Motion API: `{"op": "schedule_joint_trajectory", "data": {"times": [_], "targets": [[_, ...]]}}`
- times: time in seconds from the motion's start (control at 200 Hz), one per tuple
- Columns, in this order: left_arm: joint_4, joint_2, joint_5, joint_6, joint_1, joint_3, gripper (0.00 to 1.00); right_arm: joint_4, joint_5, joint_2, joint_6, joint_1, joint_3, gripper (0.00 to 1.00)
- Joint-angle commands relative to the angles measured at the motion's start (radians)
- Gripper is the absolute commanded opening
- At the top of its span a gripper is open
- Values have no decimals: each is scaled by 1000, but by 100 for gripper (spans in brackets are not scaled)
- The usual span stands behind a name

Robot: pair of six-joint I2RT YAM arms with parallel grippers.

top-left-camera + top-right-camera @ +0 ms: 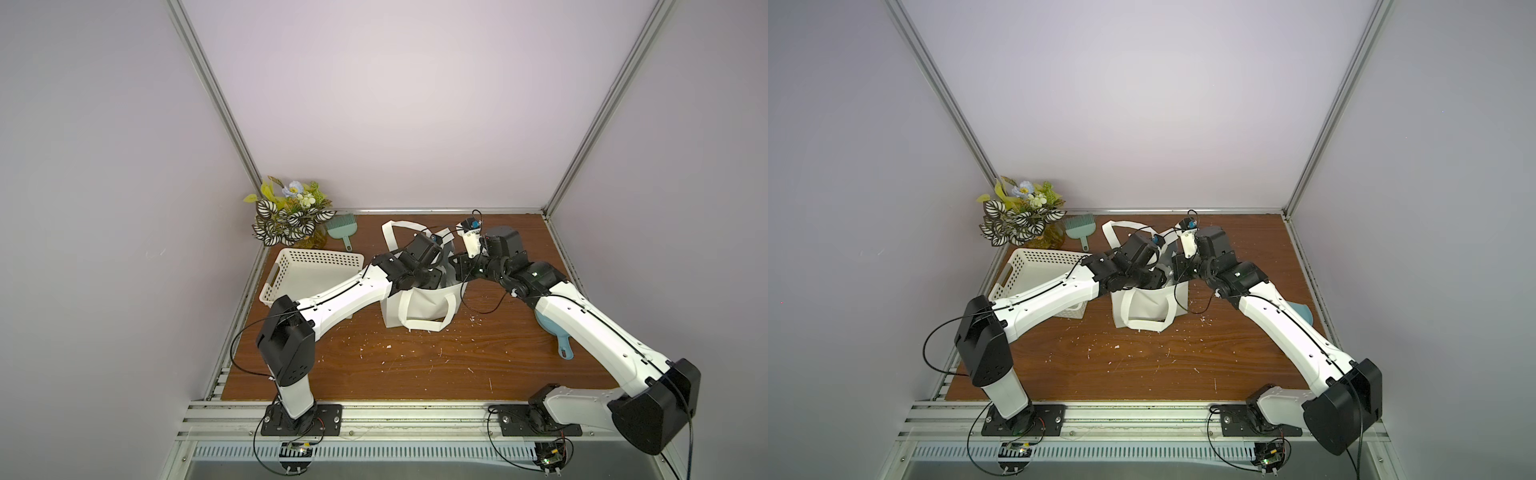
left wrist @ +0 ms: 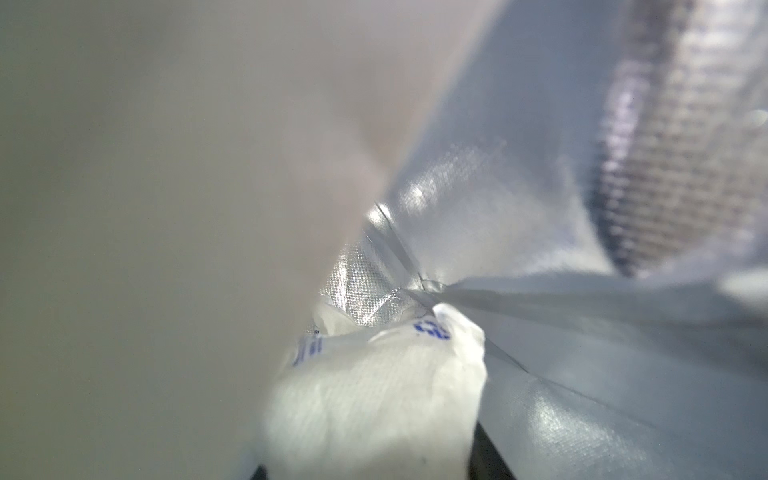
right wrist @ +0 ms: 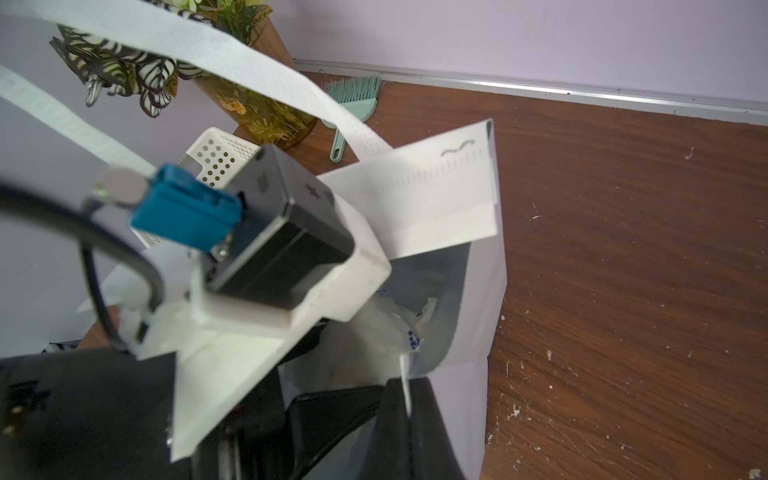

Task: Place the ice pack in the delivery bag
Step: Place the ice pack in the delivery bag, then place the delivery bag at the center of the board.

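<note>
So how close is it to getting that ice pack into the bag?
Nearly done. The ice pack is already down inside the delivery bag, against its silver lining. In hand: the right gripper pinches the bag's rim, apparently holding it open; the left gripper reaches in at the pack, but its grip is unclear. Left to do: let go and pull both arms out.
</note>
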Motion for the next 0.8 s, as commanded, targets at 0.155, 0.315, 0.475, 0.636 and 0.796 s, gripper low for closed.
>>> {"op": "schedule_joint_trajectory", "data": {"times": [0.155, 0.315, 0.475, 0.636, 0.796], "targets": [[-37, -24, 6, 14, -9, -4, 62, 48, -17, -24, 6, 0, -1, 4], [-38, -61, 15, 12, -9, 11, 65, 49, -14, -17, 8, 0, 5, 4], [-43, -127, 2, 5, -9, 56, 77, 48, -6, -11, 14, -4, 17, 4], [-43, -212, -35, 1, 5, 101, 90, 41, -5, 7, 12, -6, 39, 4], [-41, -312, -22, -54, 103, 96, 92, 31, 6, 19, 1, -10, 57, 4]]}}
